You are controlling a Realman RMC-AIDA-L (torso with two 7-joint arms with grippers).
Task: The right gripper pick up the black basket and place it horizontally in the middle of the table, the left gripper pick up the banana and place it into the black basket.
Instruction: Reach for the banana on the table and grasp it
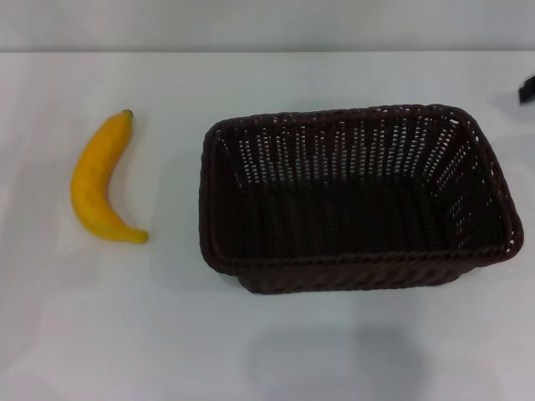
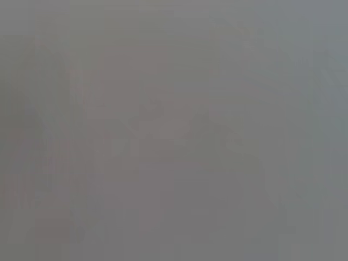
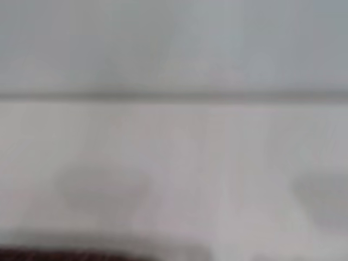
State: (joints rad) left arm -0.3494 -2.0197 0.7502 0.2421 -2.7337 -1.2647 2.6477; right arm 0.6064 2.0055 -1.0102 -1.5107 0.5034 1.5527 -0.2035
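The black basket (image 1: 355, 200) sits on the table (image 1: 267, 351), slightly toward three o'clock from the middle of the head view, with its long side running from nine to three o'clock. It is a large rectangular wicker piece, very dark brown-black, with open-weave slatted walls that let the white surface show through in small gaps and a thick braided rim all round. It stands upright, mouth up, and its interior is dark.

The banana (image 1: 99, 181) lies at nine o'clock from the basket, near it but clearly apart. It is a single curved fruit, yellow shading to orange, with a small dark stem tip pointing toward twelve o'clock and its belly bowed toward nine o'clock. It rests flat on the table.

The right gripper (image 1: 527, 88) shows only as a small black sliver at the edge of the head view, about two o'clock from the basket and apart from it; whether its fingers are open or closed cannot be told. The right wrist view shows pale table and what is probably a strip of the basket's dark rim (image 3: 81, 254). The left wrist view shows only blank grey.
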